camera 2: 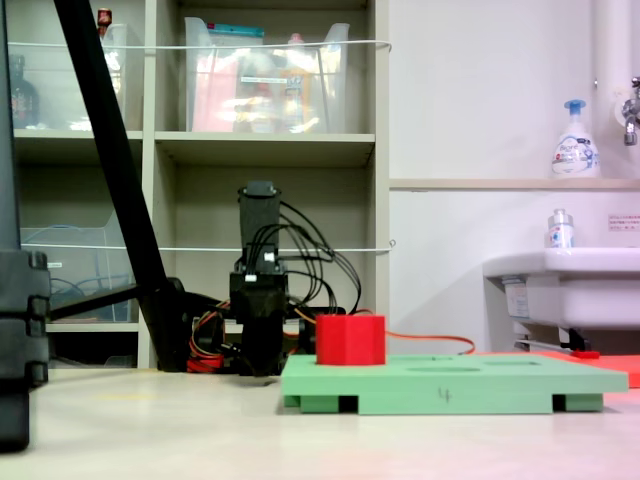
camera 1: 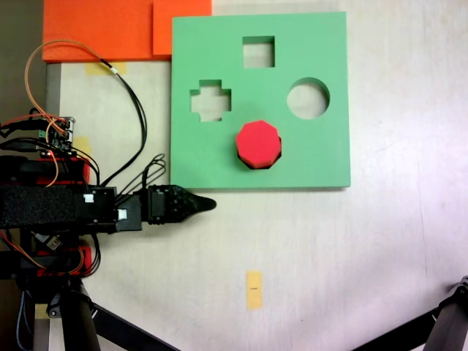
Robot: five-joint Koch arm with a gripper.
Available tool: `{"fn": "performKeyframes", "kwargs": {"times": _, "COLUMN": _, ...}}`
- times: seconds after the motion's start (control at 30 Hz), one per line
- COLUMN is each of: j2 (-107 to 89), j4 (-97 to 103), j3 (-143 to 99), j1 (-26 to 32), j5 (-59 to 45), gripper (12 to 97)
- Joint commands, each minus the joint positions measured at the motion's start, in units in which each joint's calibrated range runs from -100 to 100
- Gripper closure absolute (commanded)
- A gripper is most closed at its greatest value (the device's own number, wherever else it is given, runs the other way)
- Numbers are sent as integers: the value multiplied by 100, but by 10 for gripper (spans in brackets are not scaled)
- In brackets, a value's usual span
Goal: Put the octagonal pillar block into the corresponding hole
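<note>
Red foam block [camera 1: 257,142], eight-sided top, matte, sits on the green foam board [camera 1: 322,161] over the cutout nearest the board's lower edge in a fixed view. A dark sliver of the hole [camera 1: 252,167] shows under its lower rim, so it looks partly seated. From the side, the block [camera 2: 350,339] stands upright and well proud of the board [camera 2: 450,385]; how deep it sits I cannot tell.

Board: flat square slab, smooth, with a square cutout [camera 1: 258,52], a cross cutout [camera 1: 210,102] and a round cutout [camera 1: 308,98], all open.

Gripper [camera 1: 208,205]: black, tapering to a single point, lying on the pale table [camera 1: 351,248] just below the board's lower left corner, apart from the block. Jaws overlap in both fixed views; whether they are spread or pressed together I cannot tell. It carries nothing visible.

Orange foam sheets [camera 1: 102,29] lie at the table's top left, touching the board's corner. A small yellow tape strip [camera 1: 254,289] is stuck to the table below the board.
</note>
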Motion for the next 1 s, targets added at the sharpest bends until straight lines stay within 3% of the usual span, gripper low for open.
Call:
{"fn": "performKeyframes", "kwargs": {"times": 0.0, "j2": -55, "j4": -888, "j3": -39, "j1": -34, "j5": -29, "gripper": 589}}
{"fn": "performKeyframes", "kwargs": {"times": 0.47, "j2": -55, "j4": -1176, "j3": -39, "j1": -190, "j5": 10, "gripper": 609}}
{"fn": "performKeyframes", "kwargs": {"times": 0.7, "j2": -55, "j4": -1215, "j3": -39, "j1": -806, "j5": 10, "gripper": 613}}
{"fn": "performKeyframes", "kwargs": {"times": 0.97, "j2": -55, "j4": -1215, "j3": -39, "j1": -498, "j5": -24, "gripper": 607}}
